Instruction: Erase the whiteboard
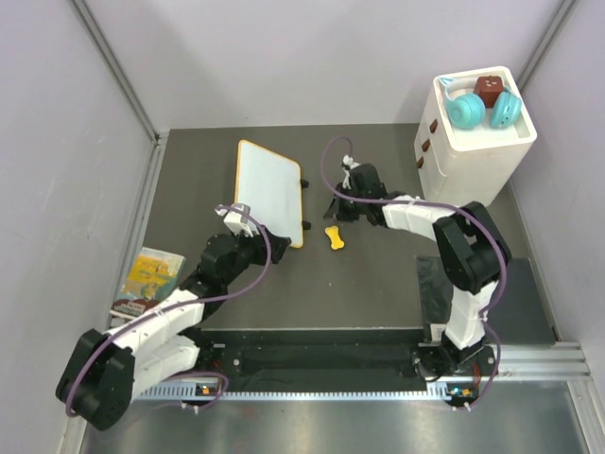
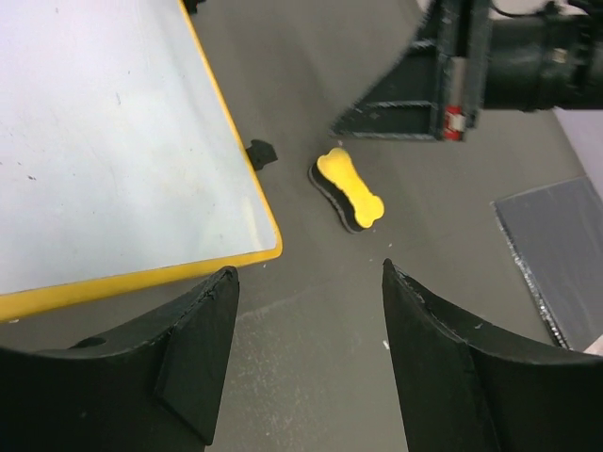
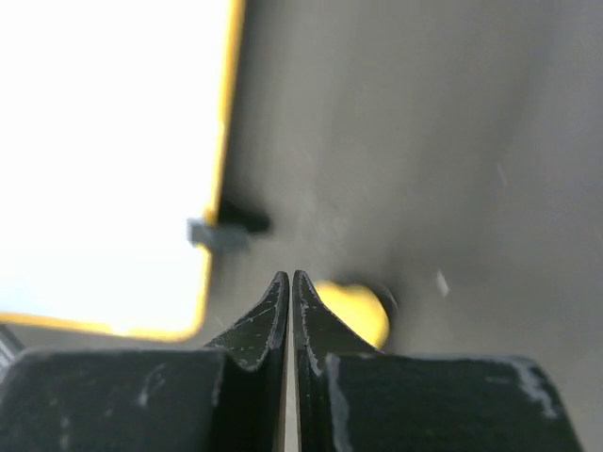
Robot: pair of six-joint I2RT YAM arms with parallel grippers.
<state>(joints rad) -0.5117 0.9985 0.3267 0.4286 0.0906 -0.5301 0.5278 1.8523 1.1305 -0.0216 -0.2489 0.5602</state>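
Observation:
The whiteboard (image 1: pixel 269 192) has a yellow frame and black feet and lies at the table's middle left. In the left wrist view (image 2: pixel 104 141) its surface shows only a few faint dark specks. A small yellow bone-shaped piece on a black pad (image 1: pixel 334 237) lies just right of the board's near corner; it also shows in the left wrist view (image 2: pixel 349 190) and, blurred, in the right wrist view (image 3: pixel 358 311). My left gripper (image 2: pixel 306 282) is open and empty, near the board's near corner (image 1: pixel 244 222). My right gripper (image 3: pixel 291 278) is shut and empty, just behind the yellow piece (image 1: pixel 344 206).
A white drawer unit (image 1: pixel 468 151) stands at the back right with teal round things and a brown cube on top. A colourful packet (image 1: pixel 146 279) lies at the left edge. A dark grey mat (image 2: pixel 556 250) lies to the right. Side walls close in the table.

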